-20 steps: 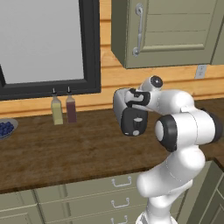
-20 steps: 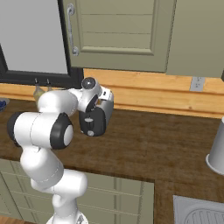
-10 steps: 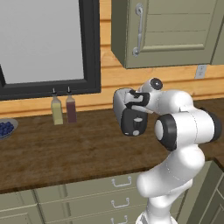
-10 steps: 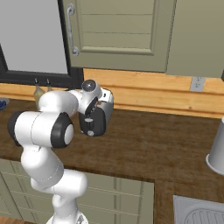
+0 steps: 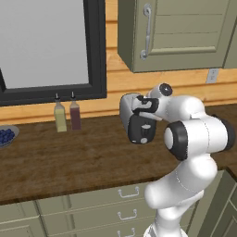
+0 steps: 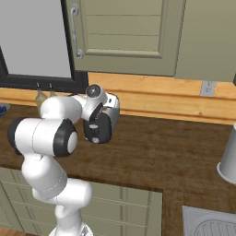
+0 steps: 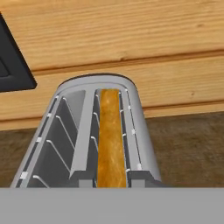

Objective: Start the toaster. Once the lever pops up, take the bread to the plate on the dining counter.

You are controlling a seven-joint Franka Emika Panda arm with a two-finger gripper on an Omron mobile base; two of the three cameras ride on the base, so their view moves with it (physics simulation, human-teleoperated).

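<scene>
Toward the worktop's back edge stood the small rounded silver-grey toaster (image 5: 132, 121), the square tan bread slice (image 7: 109, 140) in its right-hand slot. The gripper (image 5: 147, 105), spread wide a second before, had pressed together above it. Probably it was pinching the slice's top, ready to lift.

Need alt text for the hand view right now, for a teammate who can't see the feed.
Looking down into a rounded silver-grey toaster with two slots: a golden-brown bread slice stands on edge in the right slot, and the left slot is empty. Behind it run a light wooden wall and a dark brown wood-grain worktop.
</scene>
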